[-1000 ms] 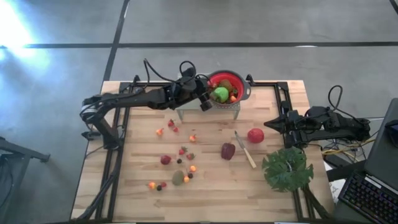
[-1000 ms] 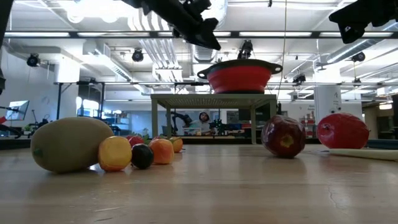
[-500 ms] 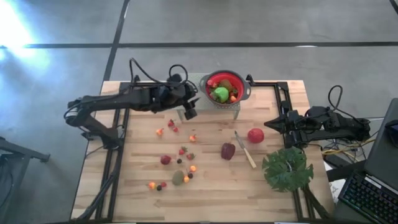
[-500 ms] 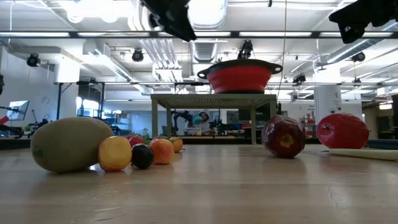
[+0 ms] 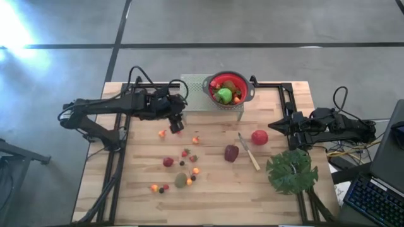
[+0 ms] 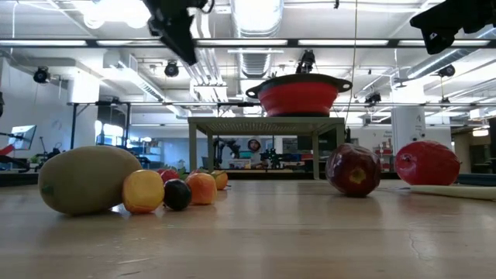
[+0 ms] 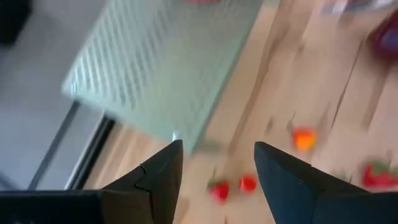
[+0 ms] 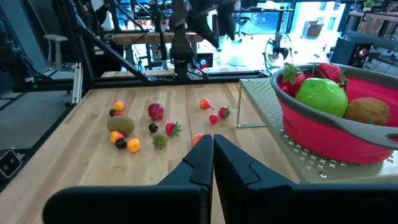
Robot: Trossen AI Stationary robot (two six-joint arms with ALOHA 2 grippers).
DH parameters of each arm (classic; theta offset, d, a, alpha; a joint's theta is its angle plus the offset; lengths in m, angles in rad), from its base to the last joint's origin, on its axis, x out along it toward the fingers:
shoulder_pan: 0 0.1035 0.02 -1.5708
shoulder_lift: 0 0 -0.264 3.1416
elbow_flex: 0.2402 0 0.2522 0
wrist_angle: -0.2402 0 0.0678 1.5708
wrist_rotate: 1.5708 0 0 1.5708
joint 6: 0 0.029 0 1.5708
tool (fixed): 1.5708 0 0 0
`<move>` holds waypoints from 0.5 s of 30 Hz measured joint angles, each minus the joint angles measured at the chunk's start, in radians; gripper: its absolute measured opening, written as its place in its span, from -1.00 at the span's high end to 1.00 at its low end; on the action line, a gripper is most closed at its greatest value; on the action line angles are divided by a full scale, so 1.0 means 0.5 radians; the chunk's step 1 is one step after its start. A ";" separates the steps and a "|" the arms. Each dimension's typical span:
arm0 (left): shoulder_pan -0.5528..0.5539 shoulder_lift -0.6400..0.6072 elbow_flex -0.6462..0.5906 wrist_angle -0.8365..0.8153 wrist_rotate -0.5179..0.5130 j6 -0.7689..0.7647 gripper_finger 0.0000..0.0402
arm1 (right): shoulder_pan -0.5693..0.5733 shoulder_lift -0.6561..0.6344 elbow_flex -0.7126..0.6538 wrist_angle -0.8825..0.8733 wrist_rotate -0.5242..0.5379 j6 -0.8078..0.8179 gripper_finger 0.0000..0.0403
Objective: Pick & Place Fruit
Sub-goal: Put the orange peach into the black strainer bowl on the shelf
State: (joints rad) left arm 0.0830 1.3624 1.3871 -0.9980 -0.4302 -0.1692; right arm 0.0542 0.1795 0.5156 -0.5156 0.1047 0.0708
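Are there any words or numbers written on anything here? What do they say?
None: no words or numbers can be read in any view.
The fruits on the table, the red bowl, the green leaf and the knife carry no writing.
The keyboard beside the table has keys, but their marks are too small to read.
Screens in the room behind are too blurred to read.

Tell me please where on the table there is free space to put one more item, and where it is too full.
Bare wood lies along the table front-left corner, left of the kiwi cluster, and between the dark maroon fruit and the front edge. It is crowded around the strawberries mid-table, near the knife and red apple, and by the leaf.
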 joint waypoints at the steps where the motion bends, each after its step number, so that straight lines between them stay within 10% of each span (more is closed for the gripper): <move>1: 0.000 0.001 -0.001 -0.081 -0.001 -0.043 -0.02 | 0.000 -0.001 0.000 0.000 0.000 0.000 0.96; 15: 0.001 -0.016 -0.256 -0.533 -0.030 -0.396 -0.02 | 0.000 0.000 0.000 0.000 0.000 0.000 0.96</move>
State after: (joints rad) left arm 0.0834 1.3544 1.2589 -1.2646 -0.4453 -0.3672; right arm 0.0544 0.1795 0.5156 -0.5156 0.1047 0.0710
